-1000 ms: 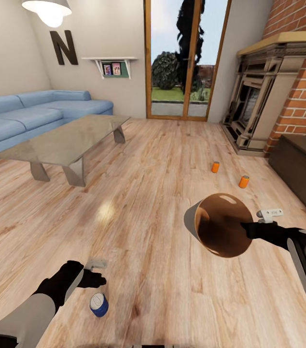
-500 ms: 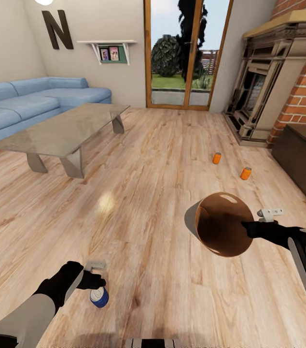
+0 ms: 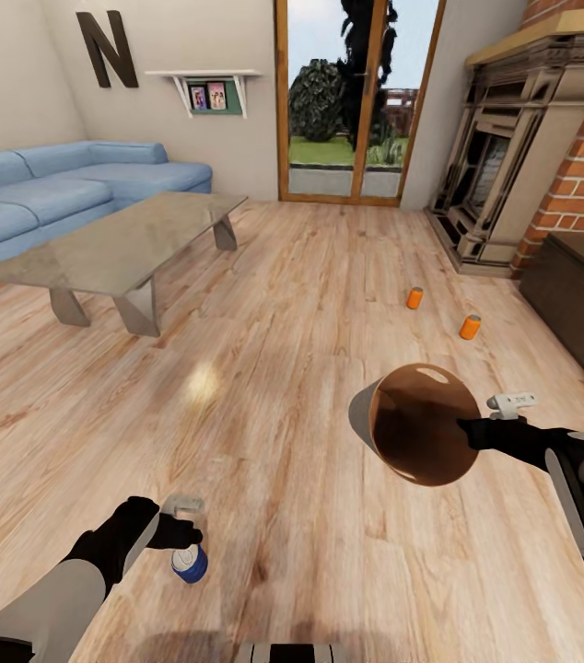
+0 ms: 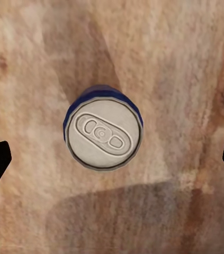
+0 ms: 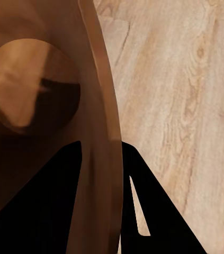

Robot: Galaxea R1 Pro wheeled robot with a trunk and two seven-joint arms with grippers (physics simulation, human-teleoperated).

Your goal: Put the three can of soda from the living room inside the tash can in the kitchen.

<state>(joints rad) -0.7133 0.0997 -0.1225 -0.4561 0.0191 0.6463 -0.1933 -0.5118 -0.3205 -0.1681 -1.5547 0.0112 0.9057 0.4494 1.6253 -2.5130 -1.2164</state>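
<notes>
The blue can (image 4: 103,133) stands upright on the floor (image 3: 310,276) directly under the left gripper (image 4: 112,159), whose fingers are spread wide with nothing held. The right gripper (image 3: 465,429) pinches the bin (image 3: 416,435) rim. Since a second ago, the left gripper has barely moved over the blue can.

- The place is a home living room, rendered in simulation.
- A blue corner sofa (image 3: 71,189) and a glass-topped coffee table (image 3: 117,249) stand far ahead of the left gripper (image 3: 184,525).
- A red-brick fireplace (image 3: 531,157) and a dark low cabinet (image 3: 582,295) lie beyond the right gripper (image 3: 476,431).
- Pale wood floor (image 3: 283,368) runs under both, up to a glazed garden door (image 3: 356,101).
- A wall shelf (image 3: 204,87) holds framed photos.
</notes>
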